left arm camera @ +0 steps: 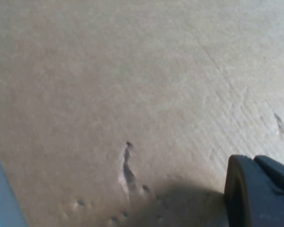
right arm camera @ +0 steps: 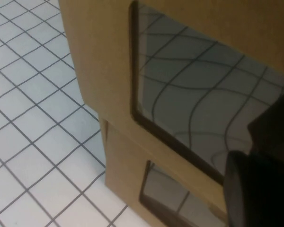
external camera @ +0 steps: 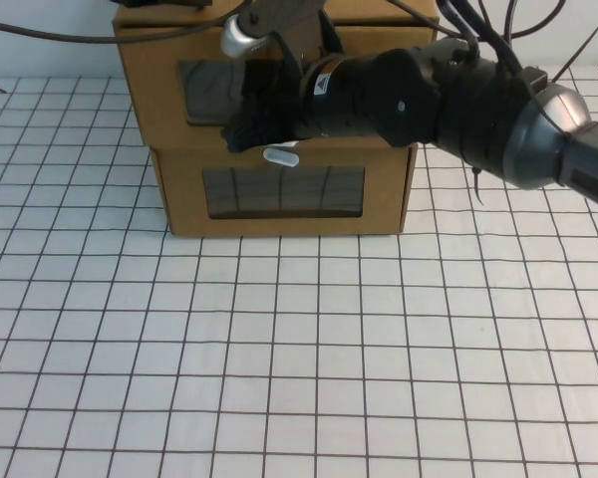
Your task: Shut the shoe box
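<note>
1. I see two stacked cardboard boxes at the table's [external camera: 299, 378] far edge; the upper shoe box [external camera: 159, 90] sits on its twin box [external camera: 279, 194].
2. My right gripper [external camera: 247, 127] presses against the upper box's window front; grip state I cannot tell.
3. My left gripper [left arm camera: 258, 191] hovers close over bare cardboard; its state is unclear too.

Right arm [external camera: 458, 100] reaching in from right side, stretched across toward left, wrist nearly level. Right gripper [external camera: 247, 127] pointing left, black fingertips close against front of upper shoe box [external camera: 159, 90]. Left gripper [external camera: 241, 35] up at rear, above same box; two dark fingers [left arm camera: 255, 191] visible near cardboard surface.
</note>
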